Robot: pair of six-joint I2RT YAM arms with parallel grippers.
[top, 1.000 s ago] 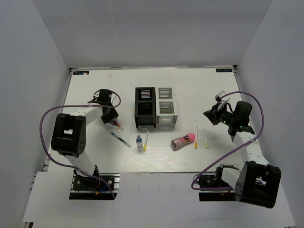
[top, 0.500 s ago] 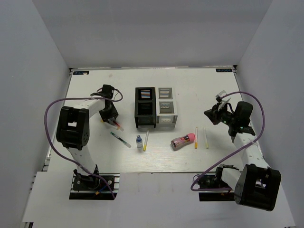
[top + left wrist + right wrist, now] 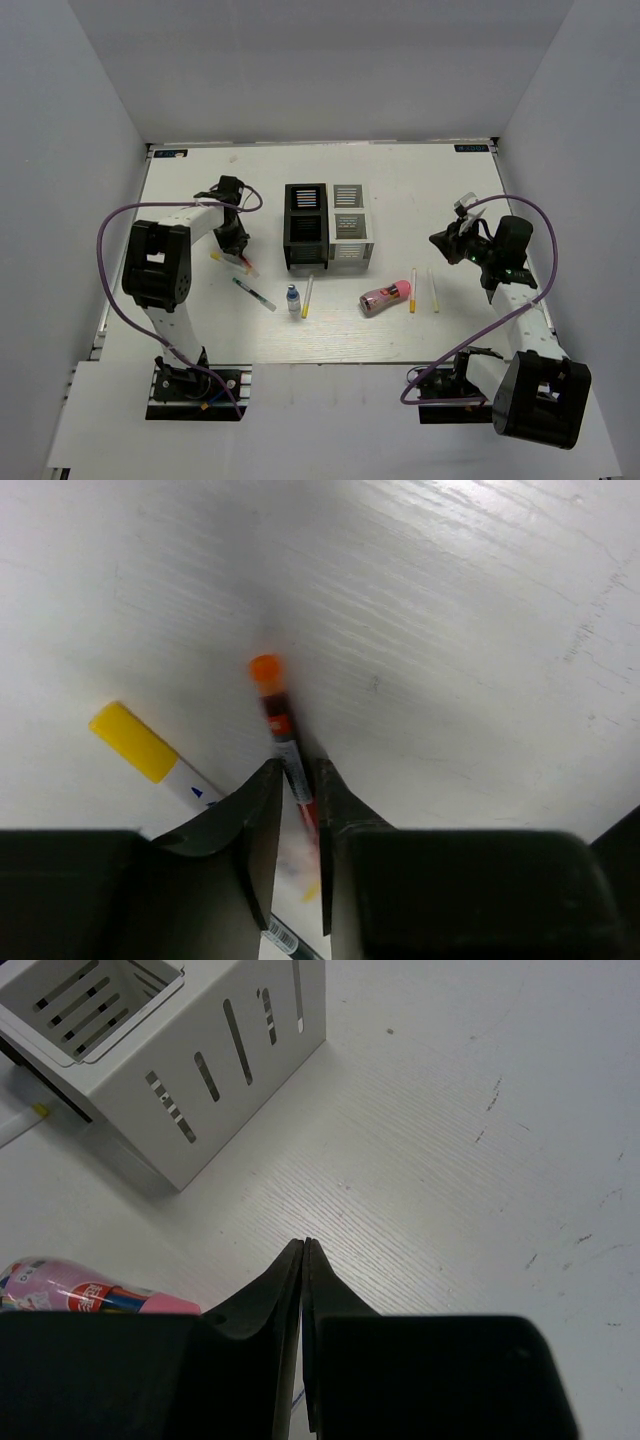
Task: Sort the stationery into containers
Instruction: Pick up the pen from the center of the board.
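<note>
My left gripper [image 3: 238,250] [image 3: 298,770] is down at the table left of the black organiser [image 3: 305,228], closing on a thin red pen with an orange cap [image 3: 272,695] that lies on the table. A yellow-capped white marker [image 3: 135,742] lies just beside it. My right gripper [image 3: 437,240] [image 3: 303,1245] is shut and empty, above the table right of the white organiser [image 3: 350,225] [image 3: 200,1050]. The pink patterned cylinder [image 3: 385,297] [image 3: 90,1298] lies near the front. The small blue-capped bottle [image 3: 293,299] stands beside a yellow-tipped pen [image 3: 307,296].
A dark pen [image 3: 254,293] lies left of the bottle. Two more thin pens [image 3: 413,290] [image 3: 434,290] lie right of the pink cylinder. The two organisers stand side by side at the table's middle. Grey walls enclose the table.
My left gripper has closed further around the red pen. The right arm has barely shifted. The stationery has not moved.
</note>
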